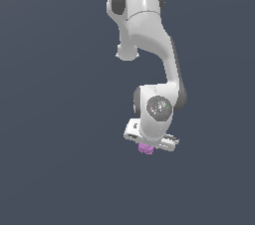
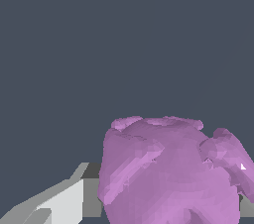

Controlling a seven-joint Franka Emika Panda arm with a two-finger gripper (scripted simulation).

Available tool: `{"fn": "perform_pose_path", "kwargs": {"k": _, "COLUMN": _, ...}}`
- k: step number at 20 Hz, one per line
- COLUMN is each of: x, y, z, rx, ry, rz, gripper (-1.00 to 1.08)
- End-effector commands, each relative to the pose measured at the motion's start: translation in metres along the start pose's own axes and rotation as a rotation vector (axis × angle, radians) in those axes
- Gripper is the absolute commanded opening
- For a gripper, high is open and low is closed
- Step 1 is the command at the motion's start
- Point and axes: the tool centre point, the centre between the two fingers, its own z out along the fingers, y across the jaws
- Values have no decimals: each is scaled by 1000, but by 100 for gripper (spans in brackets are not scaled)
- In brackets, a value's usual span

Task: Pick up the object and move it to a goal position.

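The object, a lumpy pink-purple blob (image 1: 146, 148), peeks out from under my white gripper (image 1: 148, 145) in the exterior view, where the hand covers most of it. In the wrist view the object (image 2: 168, 173) fills the space between my fingers. One grey-white finger (image 2: 59, 203) presses against its one side, and a sliver of the other finger (image 2: 246, 207) shows at its other side. The gripper (image 2: 168, 210) is shut on the object. One fingertip is partly hidden behind the blob.
The white arm (image 1: 149, 35) reaches down from the top of the exterior view, with its wrist joint (image 1: 158, 108) right over the gripper. Plain dark blue-grey ground (image 1: 60, 119) lies all around, with no other objects in view.
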Motion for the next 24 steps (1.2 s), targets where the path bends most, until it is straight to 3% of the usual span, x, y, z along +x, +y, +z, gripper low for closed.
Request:
{"fn": "perform_pose_path", "kwargs": {"k": 1, "x": 0, "y": 0, "z": -1, "rx": 0, "ry": 1, "rz": 0, "gripper": -100}}
{"fn": "perform_pose_path", "kwargs": {"k": 15, "x": -1, "y": 3, "z": -3, "rx": 0, "ry": 1, "rz": 0, "gripper": -100}}
{"fn": "perform_pose_path", "kwargs": {"k": 24, "x": -8, "y": 30, "z": -22, "rx": 0, "ry": 1, "rz": 0, "gripper": -100}}
